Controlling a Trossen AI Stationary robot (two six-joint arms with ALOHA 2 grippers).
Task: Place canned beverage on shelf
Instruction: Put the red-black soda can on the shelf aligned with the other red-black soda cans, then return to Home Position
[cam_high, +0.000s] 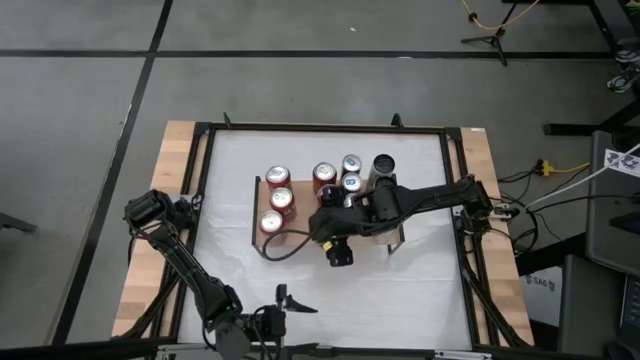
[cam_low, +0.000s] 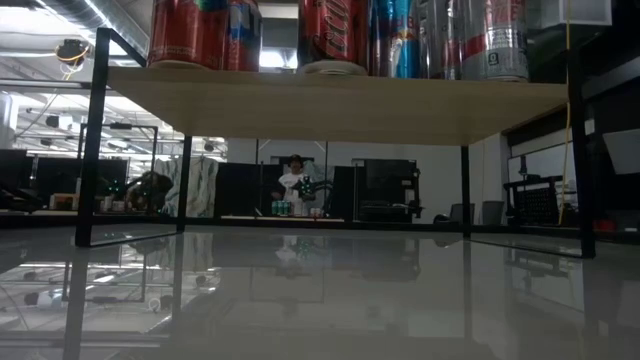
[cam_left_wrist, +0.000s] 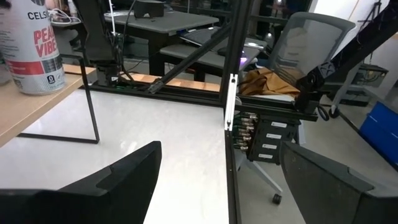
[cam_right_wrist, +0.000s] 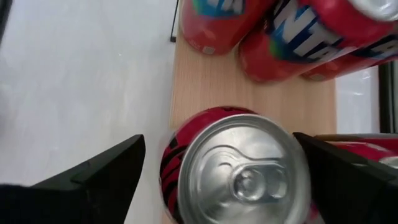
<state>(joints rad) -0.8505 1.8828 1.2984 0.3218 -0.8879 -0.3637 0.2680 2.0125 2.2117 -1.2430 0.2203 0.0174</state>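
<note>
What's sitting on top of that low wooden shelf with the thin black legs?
Drink cans stand on the light wooden shelf: three red ones in a row, plus red, blue and silver ones to their right. The right gripper hangs open around another red can; the arm covers the shelf's middle.

Red cans (cam_right_wrist: 231, 167), light wooden shelf (cam_right_wrist: 211, 84)

Robotics lab or workshop: bare concrete floor (cam_high: 300, 80) with black tape lines, tripod (cam_high: 490, 35), yellow cable (cam_high: 490, 18), desks with monitors (cam_low: 385, 190), mesh office chair (cam_left_wrist: 311, 46), person (cam_low: 293, 185) far back.
</note>
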